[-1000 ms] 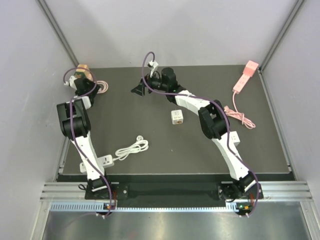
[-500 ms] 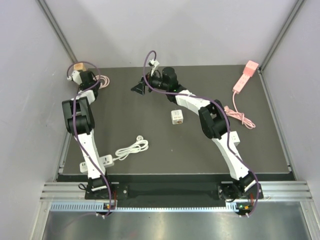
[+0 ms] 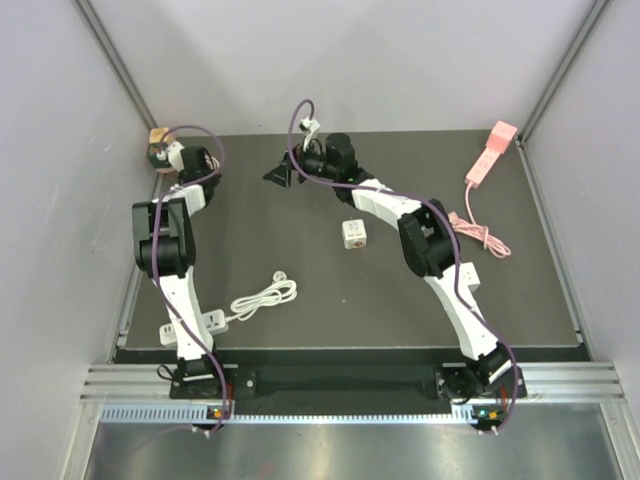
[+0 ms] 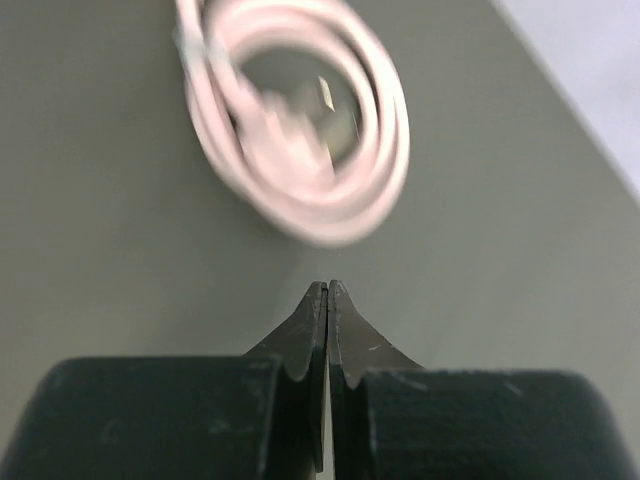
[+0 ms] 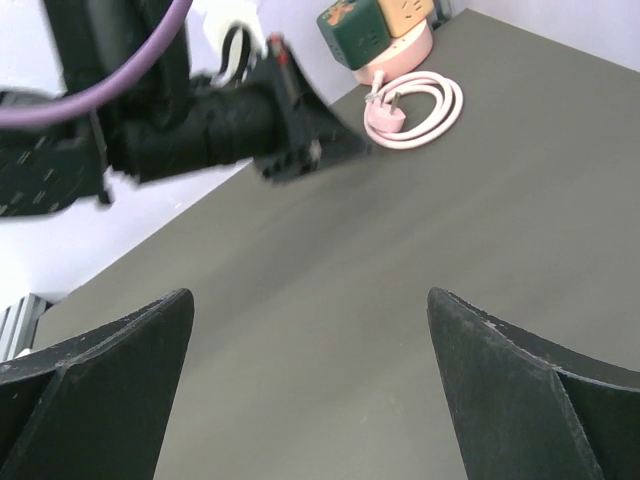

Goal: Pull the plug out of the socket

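Observation:
A green and orange cube socket (image 5: pixel 375 30) on a pink base stands in the far left corner (image 3: pixel 158 136). Beside it on the mat lies a pink cable coil (image 5: pixel 425 100) with its pink plug (image 5: pixel 383 113) resting inside the loop, apart from the socket. In the left wrist view the coil (image 4: pixel 300 120) is blurred, just ahead of the fingertips. My left gripper (image 4: pixel 328 292) is shut with nothing between its fingers, and it points at the coil (image 5: pixel 360 148) (image 3: pixel 203 158). Further right, my right gripper (image 5: pixel 308 300) (image 3: pixel 275 177) stands open and empty above bare mat.
A white cube adapter (image 3: pixel 353 234) sits mid-mat. A white power strip (image 3: pixel 207 320) with a coiled cable (image 3: pixel 264 297) lies near the left arm's base. A pink power strip (image 3: pixel 487 155) with its cable (image 3: pixel 478 231) is at the back right. Grey walls close the sides.
My left gripper has closed on nothing and swung right, away from the corner. The right arm has stayed put.

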You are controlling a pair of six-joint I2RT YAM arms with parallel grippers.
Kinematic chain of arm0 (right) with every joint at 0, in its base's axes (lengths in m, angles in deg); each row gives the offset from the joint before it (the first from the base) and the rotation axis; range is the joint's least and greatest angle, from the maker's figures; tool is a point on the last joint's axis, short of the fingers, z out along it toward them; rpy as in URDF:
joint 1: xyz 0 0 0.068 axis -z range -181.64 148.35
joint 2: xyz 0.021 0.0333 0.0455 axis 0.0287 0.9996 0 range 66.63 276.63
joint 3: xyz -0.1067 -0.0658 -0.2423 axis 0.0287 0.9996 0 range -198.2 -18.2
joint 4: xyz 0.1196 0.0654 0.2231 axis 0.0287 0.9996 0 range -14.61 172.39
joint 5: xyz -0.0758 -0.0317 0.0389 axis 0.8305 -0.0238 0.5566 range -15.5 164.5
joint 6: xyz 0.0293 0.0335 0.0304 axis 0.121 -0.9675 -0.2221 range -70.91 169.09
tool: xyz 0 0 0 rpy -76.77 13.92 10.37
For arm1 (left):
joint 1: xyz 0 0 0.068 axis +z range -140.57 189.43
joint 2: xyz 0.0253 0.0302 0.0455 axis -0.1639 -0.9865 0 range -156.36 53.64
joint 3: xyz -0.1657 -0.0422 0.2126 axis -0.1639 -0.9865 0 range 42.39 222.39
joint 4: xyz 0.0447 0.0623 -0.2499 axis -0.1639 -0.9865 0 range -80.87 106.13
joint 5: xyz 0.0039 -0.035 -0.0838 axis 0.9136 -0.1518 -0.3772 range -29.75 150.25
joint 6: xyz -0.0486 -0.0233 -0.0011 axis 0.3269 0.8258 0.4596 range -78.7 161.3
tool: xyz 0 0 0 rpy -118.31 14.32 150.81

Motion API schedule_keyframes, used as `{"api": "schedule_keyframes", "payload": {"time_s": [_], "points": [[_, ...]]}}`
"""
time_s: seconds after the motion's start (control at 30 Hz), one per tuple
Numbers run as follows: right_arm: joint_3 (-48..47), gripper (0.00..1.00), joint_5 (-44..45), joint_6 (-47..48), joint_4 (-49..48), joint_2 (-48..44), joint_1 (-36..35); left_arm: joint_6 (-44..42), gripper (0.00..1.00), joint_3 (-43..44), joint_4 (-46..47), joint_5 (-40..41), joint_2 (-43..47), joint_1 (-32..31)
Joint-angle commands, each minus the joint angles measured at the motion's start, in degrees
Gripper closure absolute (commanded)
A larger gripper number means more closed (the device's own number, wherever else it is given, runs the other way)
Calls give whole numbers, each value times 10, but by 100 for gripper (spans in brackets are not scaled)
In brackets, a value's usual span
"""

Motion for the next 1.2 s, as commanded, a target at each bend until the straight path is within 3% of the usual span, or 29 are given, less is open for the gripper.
{"api": "schedule_keyframes", "payload": {"time_s": [0.0,0.1,0.2,0.23,0.3,0.47,0.83,0.97,1.03,1.07,1.13,1.17], "points": [[-13,0,-4,-2,-26,-3,12,1,100,-43,7,4,59,-15],[-12,0,-7,-6,-31,-3,14,11,100,-41,-4,24,52,-25],[-9,0,-9,-8,-34,-6,14,31,72,-6,-34,49,29,-25],[-7,0,-9,-7,-34,-5,15,39,57,-2,-36,55,25,-25],[-7,0,-9,-8,-37,-6,15,48,50,4,-35,72,12,-25],[-7,0,-11,-19,-48,-3,17,88,47,37,-38,85,-19,-14],[-12,0,-15,-32,-62,4,17,118,51,124,-51,97,-97,1],[-15,0,-15,-36,-63,8,17,113,57,131,-54,97,-109,2],[-16,0,-14,-37,-62,8,17,111,68,131,-53,88,-112,2],[-17,0,-14,-37,-62,9,17,109,80,130,-52,85,-112,2],[-20,0,-12,-38,-61,11,17,102,90,127,-51,74,-111,2],[-22,0,-11,-38,-60,12,17,100,100,126,-50,67,-107,2]]}}
